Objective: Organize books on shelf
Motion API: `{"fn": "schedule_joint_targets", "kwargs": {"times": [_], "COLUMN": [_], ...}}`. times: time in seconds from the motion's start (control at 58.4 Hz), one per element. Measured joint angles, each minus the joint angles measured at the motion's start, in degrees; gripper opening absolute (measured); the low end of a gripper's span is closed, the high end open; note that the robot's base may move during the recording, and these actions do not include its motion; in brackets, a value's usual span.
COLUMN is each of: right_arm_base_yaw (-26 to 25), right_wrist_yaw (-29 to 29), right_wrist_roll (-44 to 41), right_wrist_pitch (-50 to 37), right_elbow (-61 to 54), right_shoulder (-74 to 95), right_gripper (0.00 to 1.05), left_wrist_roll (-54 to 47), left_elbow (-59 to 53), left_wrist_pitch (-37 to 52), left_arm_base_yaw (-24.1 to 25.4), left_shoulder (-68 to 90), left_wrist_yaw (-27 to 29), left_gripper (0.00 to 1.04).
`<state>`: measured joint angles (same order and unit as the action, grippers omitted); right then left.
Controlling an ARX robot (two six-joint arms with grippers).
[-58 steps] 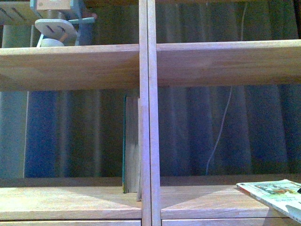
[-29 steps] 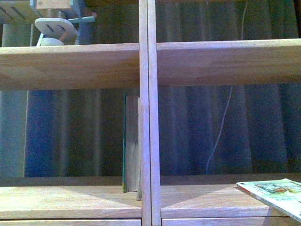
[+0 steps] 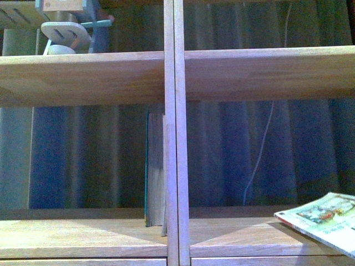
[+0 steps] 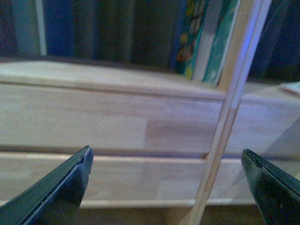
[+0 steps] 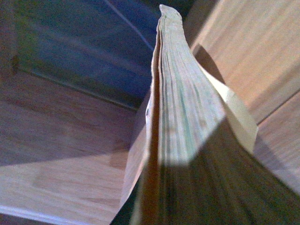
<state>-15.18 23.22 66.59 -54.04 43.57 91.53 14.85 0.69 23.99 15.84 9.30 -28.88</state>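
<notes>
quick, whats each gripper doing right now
Left gripper: open, nothing between its fingers.
Right gripper: fingers hidden, but apparently holding the magazine.

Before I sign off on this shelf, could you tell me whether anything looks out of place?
Yes: the magazine in the lower right compartment of the shelf lies slanted with its cover up, while the books in the left compartment stand upright against the central divider.

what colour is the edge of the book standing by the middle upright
The book has a teal-green edge, clearest in the front view.
</notes>
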Motion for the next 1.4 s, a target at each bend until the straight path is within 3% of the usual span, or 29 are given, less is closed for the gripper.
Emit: {"fn": "schedule_joint_targets", "kwargs": {"times": [0.068,0.171,0.411,0.633,0.941,1.403], "right_arm_base_yaw": [-0.7,-2.3,-4.9,-3.4,3.5,6.6], "right_wrist_yaw": [0.7,1.5,4.8,4.8,3.8,1.9], "right_wrist_roll": [0.0,-0.2,1.4,1.4,-6.2,-8.7], "right_wrist_pitch": [-0.2,-1.2,-4.2,-4.6,-1.5,-0.4], "right_elbow": [-0.1,-0.2,-1.2,-1.0,4.6,10.1], "right_shoulder": [-1.9,-4.9,-11.4,-17.3,-24.0,-25.0], "right_gripper": [0.07,0.07,0.07,0.07,0.07,0.07], "left_wrist_roll": [5.0,11.4,24.9,33.9,38.3,32.9], "left_elbow": [0.3,2.7,14.5,27.0,45.2,64.3], "left_wrist_pitch": [8.8,20.7,32.1,33.6,29.6,12.9], "left_arm_base_yaw": [6.3,12.5,12.9,7.0,-1.6,-21.2], "left_shoulder": [6.3,15.6,32.4,43.8,56.8,68.1], "left_wrist_yaw": [-6.3,-11.1,-15.0,-12.2,-10.0,-2.2], "left_gripper": [0.97,0.97,0.97,0.97,0.97,0.97]}}
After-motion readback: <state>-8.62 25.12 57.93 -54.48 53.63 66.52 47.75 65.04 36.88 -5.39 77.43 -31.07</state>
